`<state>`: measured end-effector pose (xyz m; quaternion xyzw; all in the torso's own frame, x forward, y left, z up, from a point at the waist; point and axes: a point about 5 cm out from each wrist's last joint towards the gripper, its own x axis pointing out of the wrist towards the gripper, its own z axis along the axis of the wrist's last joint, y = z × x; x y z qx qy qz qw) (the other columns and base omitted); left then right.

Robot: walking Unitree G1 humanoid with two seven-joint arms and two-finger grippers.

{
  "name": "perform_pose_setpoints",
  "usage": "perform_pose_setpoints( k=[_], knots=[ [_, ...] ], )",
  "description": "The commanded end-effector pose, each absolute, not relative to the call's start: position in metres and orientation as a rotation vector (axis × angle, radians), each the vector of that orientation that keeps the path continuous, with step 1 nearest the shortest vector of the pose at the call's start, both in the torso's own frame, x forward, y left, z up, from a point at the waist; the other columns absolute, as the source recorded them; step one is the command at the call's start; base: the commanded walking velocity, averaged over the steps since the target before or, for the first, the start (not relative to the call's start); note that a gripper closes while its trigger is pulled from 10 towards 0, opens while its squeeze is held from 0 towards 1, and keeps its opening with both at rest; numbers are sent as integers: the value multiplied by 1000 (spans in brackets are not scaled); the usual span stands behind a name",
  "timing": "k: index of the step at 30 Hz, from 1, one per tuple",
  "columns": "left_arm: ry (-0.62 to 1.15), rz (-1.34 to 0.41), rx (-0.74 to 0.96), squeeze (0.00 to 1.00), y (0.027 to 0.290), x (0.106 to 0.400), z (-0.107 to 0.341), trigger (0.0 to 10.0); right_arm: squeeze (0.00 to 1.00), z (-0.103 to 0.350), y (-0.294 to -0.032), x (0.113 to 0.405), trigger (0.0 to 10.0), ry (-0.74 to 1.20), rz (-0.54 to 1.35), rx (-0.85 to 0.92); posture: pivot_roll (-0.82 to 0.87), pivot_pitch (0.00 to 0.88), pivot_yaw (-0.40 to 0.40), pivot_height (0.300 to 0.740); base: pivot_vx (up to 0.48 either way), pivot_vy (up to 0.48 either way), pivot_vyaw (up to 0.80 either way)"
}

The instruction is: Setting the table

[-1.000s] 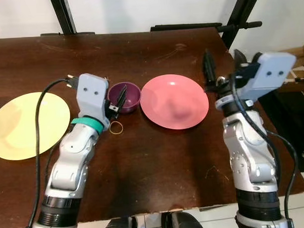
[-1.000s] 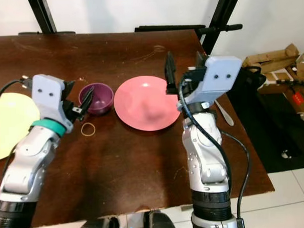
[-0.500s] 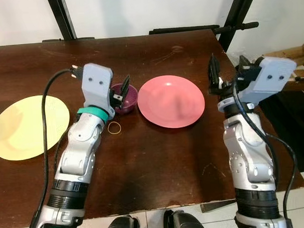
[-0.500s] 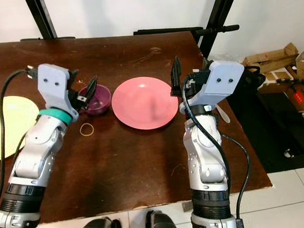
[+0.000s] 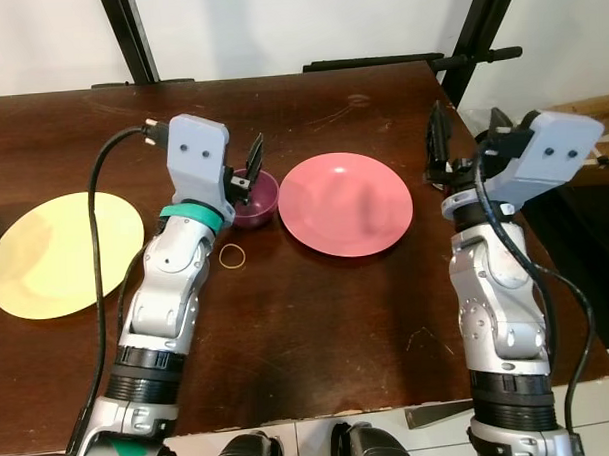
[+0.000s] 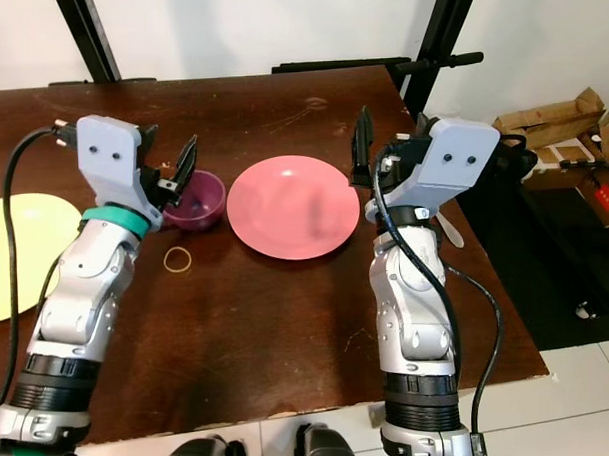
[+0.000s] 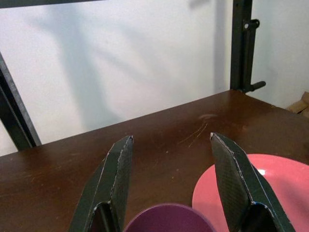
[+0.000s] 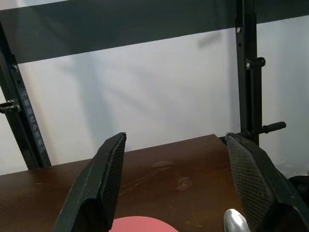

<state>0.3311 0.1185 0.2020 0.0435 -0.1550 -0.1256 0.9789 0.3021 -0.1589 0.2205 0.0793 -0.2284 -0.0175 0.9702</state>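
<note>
Table [image 5: 318,318]: dark brown wood, scratched near its far edge, against a white wall with black stand legs behind.

Left arm: forearm rises from the near edge, bent at the elbow, wrist tipped forward. Left gripper [image 6: 172,171] hangs just above the near rim of the bowl [image 6: 195,199], fingers spread wide and holding nothing. In the left wrist view the two black fingers [image 7: 113,183] frame the bowl's rim, with the pink plate's edge to one side.

Bowl: small, purple, upright on the table, just beside the pink plate [image 5: 344,203] on the robot's left.

Pink plate: round, flat on the table at centre, between the two arms.

Yellow plate [image 5: 63,253]: flat on the table, well to the left of the left arm.

Rubber band [image 5: 232,256]: a tan loop lying on the table near the bowl, beside the left wrist.

Right arm: upright from the near edge, wrist raised. Right gripper [image 5: 467,142] is held above the table's right edge, beside the pink plate and clear of it, fingers pointing up and away, spread wide, empty.

Spoon [image 6: 449,226]: pale, mostly hidden behind the right arm at the right edge.
</note>
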Motion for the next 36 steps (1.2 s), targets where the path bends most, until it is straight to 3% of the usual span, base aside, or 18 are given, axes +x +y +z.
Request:
perform_pose_setpoints(
  k=[1, 15, 36],
  knots=[
    [-307, -246, 87, 0, 117, 333, 200, 10000, 0, 214, -163, 303, 10000, -436, -47, 165, 5, 0, 57, 740, 0, 0, 0],
    [-307, -231, 88, 0, 120, 331, 196, 10000, 0, 204, -167, 308, 10000, -392, -54, 192, 14, 0, 40, 740, 0, 0, 0],
    [-298, -255, 116, 0, 121, 329, 193, 10000, 0, 198, -176, 303, 10000, -372, -90, 177, -21, 0, 60, 740, -265, 0, 0]
  ],
)
